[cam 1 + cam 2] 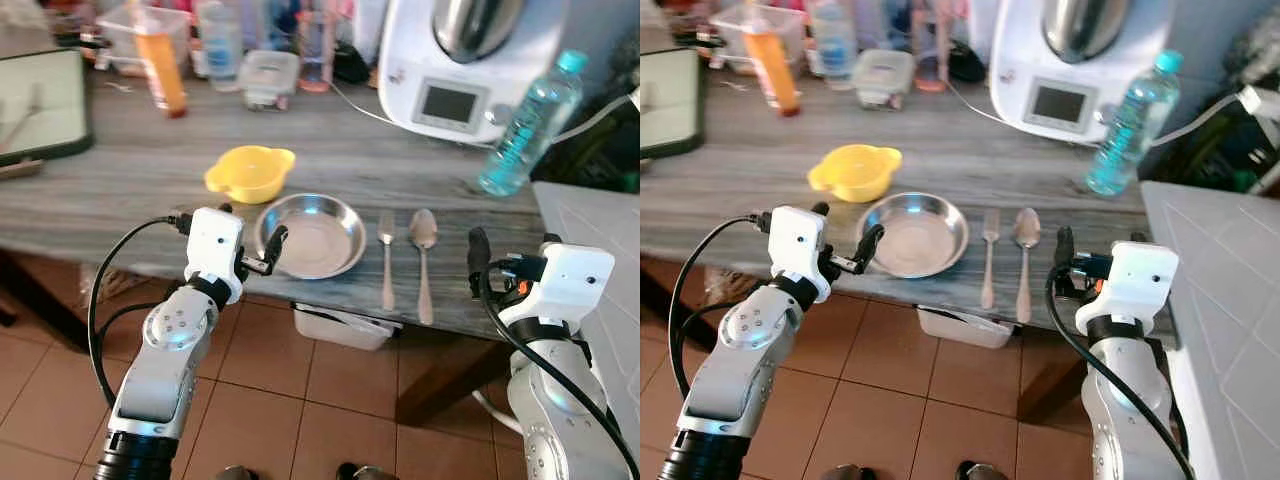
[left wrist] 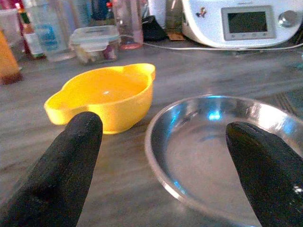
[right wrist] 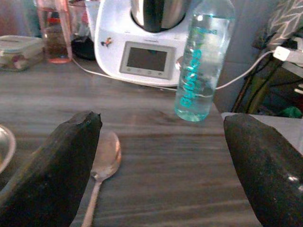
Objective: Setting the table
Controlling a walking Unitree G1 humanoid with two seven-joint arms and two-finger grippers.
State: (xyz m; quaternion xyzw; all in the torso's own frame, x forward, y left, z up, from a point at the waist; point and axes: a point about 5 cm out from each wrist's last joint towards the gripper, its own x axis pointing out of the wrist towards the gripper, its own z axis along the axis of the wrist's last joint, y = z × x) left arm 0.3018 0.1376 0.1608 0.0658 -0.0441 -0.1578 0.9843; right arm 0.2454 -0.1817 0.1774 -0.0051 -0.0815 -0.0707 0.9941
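The left hand (image 1: 256, 250) hangs at the near-left rim of the steel plate (image 1: 312, 236), its black fingers (image 2: 71, 156) spread apart and empty, one on each side of that rim in the left wrist view. The right hand (image 1: 505, 268) waits at the bench (image 1: 140, 170) edge, right of the plate beyond the cutlery, fingers likewise apart and holding nothing. By the look of it the setting is well along: the plate lies flat near the front edge, with the fork (image 1: 386, 255) just right of it and the spoon (image 1: 423, 256) beside the fork, both lying straight. The plate is bare. Touching or nearly touching the plate's far-left rim sits a yellow bowl (image 1: 250, 172), also empty. Well behind the plate, a lidded container (image 1: 268, 78) holds something indistinct, and far right of it stands a clear water bottle (image 1: 528, 122); a drink probably remains to be placed.
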